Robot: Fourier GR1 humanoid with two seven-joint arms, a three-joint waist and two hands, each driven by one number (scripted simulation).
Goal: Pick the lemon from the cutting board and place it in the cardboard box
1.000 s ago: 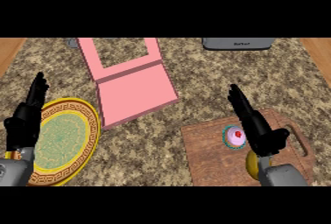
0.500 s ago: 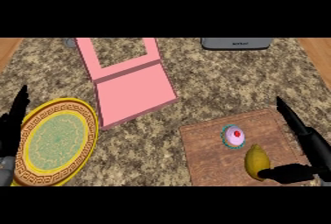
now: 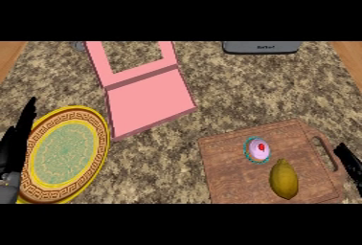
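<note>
Head view. The speckled stone worktop fills the frame, with strips of wood showing at its upper left and upper right corners.

The lemon lies on the wooden cutting board in the lower right of the frame, on the board's lower right part and near its handle end. Just above and left of it on the same board sits a small round cupcake with pale pink icing, a red spot and a teal edge. It stands apart from the lemon.

The box, which is pink, sits in the upper middle, well apart from the board. It is opened out: a pink frame at the top, inside which only the same speckled pattern shows, and a broad pink panel slanting down toward the centre.

At the lower left lies a round plate with a yellow rim, a brown key-pattern band and a green centre in plain sight.

A grey appliance is cut off by the top edge at the upper right.

The left hand rests at the left edge beside the plate's rim. Its fingers are straight and point up, and it holds nothing.

Only a black sliver of the right hand shows at the right edge, just beside the board's handle. I cannot tell whether it is open or closed.
</note>
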